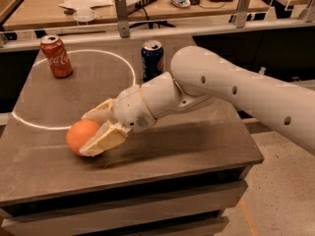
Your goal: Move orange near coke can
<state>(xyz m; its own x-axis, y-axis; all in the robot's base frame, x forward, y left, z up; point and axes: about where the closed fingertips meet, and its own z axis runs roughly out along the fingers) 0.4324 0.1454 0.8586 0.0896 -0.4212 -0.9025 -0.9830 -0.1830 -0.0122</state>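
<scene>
Two drink cans stand on the dark table (197,146), and only the red one matters: the coke can (56,58), upright, its white script reading as Coca-Cola, though not every letter is clear. The orange (75,134) lies well apart from the coke can, toward the table's near edge and a little to the picture's right of it. There the gripper (84,134) has it bracketed, one pale finger at its far side and the other at its near side, both apparently pressed to the peel, so it looks grasped. The fruit is probably fairly light, firm with slight give, and its smooth round skin would let it slip or roll, so a hold across its widest part with moderate squeeze suits it. A dark blue can (152,60) stands near the coke can on the picture's right; it bears a red-and-white roundel, but no wording can be made out.
</scene>
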